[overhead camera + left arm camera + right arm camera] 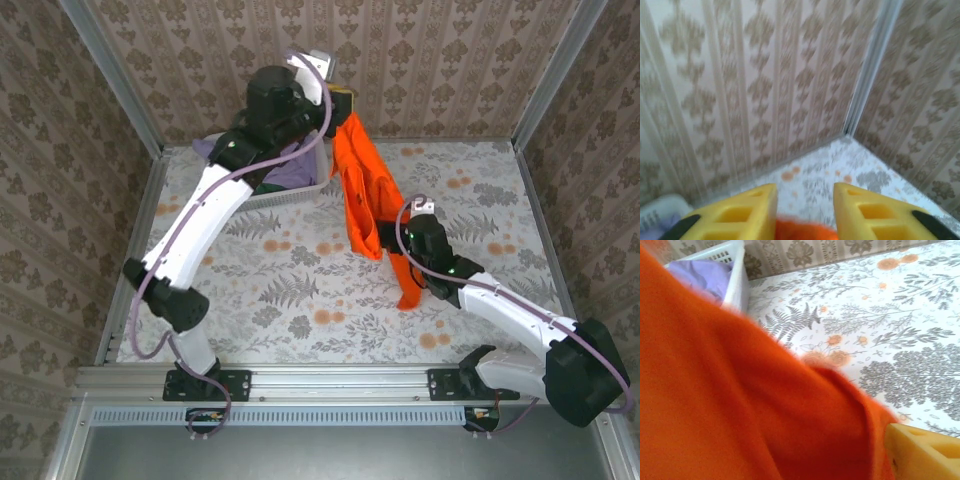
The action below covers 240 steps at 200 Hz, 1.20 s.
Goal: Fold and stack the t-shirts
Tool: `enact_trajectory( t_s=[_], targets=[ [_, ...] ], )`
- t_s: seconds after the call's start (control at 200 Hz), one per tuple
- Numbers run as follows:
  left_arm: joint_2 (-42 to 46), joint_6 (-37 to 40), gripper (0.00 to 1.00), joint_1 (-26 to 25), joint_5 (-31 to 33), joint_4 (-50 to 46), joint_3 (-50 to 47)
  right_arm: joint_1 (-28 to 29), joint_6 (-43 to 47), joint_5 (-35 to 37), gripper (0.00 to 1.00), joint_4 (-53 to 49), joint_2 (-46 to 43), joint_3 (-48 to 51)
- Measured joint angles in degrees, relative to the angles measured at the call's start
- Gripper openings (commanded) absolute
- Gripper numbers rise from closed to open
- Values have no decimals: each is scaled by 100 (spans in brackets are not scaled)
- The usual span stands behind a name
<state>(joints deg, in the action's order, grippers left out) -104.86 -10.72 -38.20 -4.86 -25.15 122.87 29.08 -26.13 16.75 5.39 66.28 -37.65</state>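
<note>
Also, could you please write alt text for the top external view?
An orange t-shirt hangs from the left arm's fingers, high near the back wall, down past the right arm's open fingers, lower over the floral table. A white basket with lavender cloth sits at the back left, partly hidden by the left arm.

Orange t-shirt: bright, plain, unfolded, bunched into long narrow strip. Hangs slanted in air, top end high near back wall, lower end trailing over table middle. Lavender t-shirt: crumpled inside white lattice basket, back left.
</note>
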Motion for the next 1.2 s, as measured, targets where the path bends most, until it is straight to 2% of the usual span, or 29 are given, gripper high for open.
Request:
enact_trajectory(
  t_s=[0.04, 0.095, 0.2, 0.3, 0.39, 0.52, 0.71, 0.815, 0.995, 1.075, 1.2],
  targets=[
    [-295, -166, 74, 98, 0, -203, 94, -46, -44, 50, 86, -13, 33, 0],
    [-721, -396, 80, 280, -28, -463, 142, -127, -118, 101, 86, -76, 118, -2],
    [-1346, -852, 82, 706, -50, -951, -92, -286, -282, 155, 84, -269, 341, -37],
    [-1453, -1134, 83, 1091, -22, -1150, -831, -442, -459, 173, 83, -509, 553, -151],
    [-1554, -1182, 83, 1231, 109, -1427, -940, -544, -586, 160, 83, -584, 678, -214],
    [-1943, -1029, 83, 1019, 400, -1812, -212, -599, -713, 103, 83, -614, 774, -219],
    [-3117, -490, 83, 522, 710, -2444, 1700, -599, -732, 79, 82, -697, 811, -258],
    [-3705, -269, 78, 396, 909, -2745, 2341, -599, -732, 79, 82, -697, 831, -273],
    [-4129, -42, 51, 540, 1165, -3139, 2411, -599, -730, 37, 80, -699, 887, -282],
    [-4155, 66, 35, 667, 1082, -3220, 2374, -601, -730, -24, 79, -699, 933, -289],
    [-3945, 302, 21, 887, 1097, -3042, 1891, -599, -730, -94, 76, -697, 992, -304]
  ],
)
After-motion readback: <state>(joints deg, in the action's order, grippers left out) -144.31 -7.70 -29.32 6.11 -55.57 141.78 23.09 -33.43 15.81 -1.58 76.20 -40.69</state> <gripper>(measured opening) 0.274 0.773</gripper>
